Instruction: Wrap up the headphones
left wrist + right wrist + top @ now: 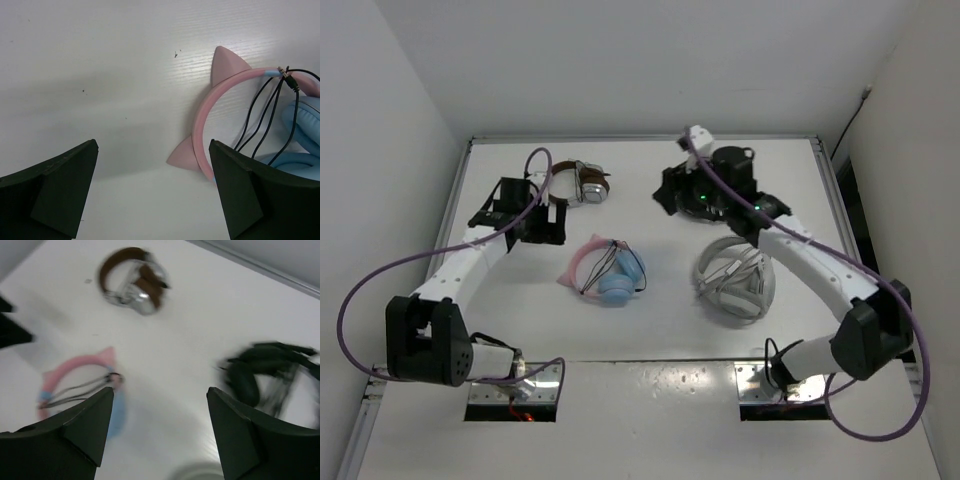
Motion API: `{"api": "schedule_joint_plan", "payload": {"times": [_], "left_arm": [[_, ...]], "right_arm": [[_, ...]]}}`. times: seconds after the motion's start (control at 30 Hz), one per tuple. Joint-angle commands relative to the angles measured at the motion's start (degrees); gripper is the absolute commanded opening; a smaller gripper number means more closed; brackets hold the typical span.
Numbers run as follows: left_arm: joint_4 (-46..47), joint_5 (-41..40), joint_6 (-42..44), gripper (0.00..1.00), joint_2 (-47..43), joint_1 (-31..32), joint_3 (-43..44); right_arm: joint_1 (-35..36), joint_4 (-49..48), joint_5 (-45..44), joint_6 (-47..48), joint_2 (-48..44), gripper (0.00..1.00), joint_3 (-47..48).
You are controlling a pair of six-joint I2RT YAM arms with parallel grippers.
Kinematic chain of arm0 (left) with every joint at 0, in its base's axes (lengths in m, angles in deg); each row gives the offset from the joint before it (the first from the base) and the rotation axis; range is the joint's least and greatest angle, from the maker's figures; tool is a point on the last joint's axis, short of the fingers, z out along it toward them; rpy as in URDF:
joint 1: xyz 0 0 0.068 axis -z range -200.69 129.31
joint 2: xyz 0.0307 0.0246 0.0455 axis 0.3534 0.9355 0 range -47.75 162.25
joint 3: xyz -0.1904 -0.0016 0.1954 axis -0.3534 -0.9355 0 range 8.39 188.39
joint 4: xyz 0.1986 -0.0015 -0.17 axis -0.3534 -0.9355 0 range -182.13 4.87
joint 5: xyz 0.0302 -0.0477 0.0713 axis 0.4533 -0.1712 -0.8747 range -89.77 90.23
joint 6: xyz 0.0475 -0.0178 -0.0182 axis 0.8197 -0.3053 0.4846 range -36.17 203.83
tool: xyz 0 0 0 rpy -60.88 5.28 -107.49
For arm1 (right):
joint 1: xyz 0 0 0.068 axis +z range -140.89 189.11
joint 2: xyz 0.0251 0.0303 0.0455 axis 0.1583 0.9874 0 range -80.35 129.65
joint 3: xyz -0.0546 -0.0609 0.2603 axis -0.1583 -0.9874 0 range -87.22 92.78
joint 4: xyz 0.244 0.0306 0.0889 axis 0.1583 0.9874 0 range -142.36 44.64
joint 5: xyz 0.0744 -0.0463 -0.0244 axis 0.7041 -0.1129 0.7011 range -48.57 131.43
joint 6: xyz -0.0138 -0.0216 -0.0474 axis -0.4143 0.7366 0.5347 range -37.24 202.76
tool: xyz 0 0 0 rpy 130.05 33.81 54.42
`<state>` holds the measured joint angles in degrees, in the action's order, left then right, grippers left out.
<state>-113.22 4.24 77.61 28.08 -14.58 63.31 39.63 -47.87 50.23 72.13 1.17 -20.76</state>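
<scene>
Dark fingers (60, 190) of the left gripper (152, 147) fill the foreground of its wrist view, jaws spread wide with only bare white desk (650, 330) between them. Just beside the right-hand finger lie the headphones (200, 115), flat on the desk and gripped by nothing. Their pink headband curves in an arch with two small cat ears (225, 62) pointing away from it, and the light blue earcups (300, 115) sit at the frame's right edge. Several strands of the thin black cable (270, 110) run across the open arch, and the plug rests against the top of the band.

From above, the pink-and-blue set sits near the middle of the desk, slightly toward the left edge, between the two arms. The left arm reaches along the left side toward the far edge, its head next to the brown-banded headphones (582, 185) with silver cups. The grey-white headphones (735, 280) lie well to the right of the pink pair, closer to the right edge.

The right gripper (160, 390) hangs above the far half of the desk, jaws apart and holding nothing. Its view is blurred but shows the pink pair at lower left, the brown pair beyond, and the black headphones (260, 372) at right.
</scene>
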Motion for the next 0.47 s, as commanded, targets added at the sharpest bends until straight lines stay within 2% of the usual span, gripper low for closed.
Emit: {"api": "schedule_joint_plan", "payload": {"times": [0.0,0.1,0.13,0.2,0.23,0.27,0.43], "left_arm": [[0.32,-0.31,2.26,1.00,-3.67,-1.10,0.19],[0.32,-1.46,2.97,1.00,-5.51,-1.10,-0.42],[0.32,-1.46,2.97,1.00,-5.52,-1.62,-1.03],[0.85,-1.46,2.97,1.00,-6.31,-1.63,-1.65],[0.85,-1.46,2.97,1.00,-6.92,-1.63,-1.65],[1.37,-1.46,2.97,1.00,-6.93,-1.63,-2.26],[1.38,-1.46,2.97,1.00,-6.93,-1.63,-2.27]], "right_arm": [[-9.23,9.13,1.39,6.83,-4.68,0.76,-5.61],[-18.98,12.11,4.11,10.35,-10.66,0.77,-8.87],[-21.62,12.82,5.08,10.37,-11.72,0.81,-9.67],[-29.07,14.22,9.56,11.68,-13.75,0.96,-11.95],[-31.20,14.84,10.96,12.47,-14.53,1.00,-12.66],[-34.97,14.84,12.11,12.48,-15.15,1.00,-13.97],[-40.98,15.55,14.49,14.41,-17.44,1.00,-17.06]]}}
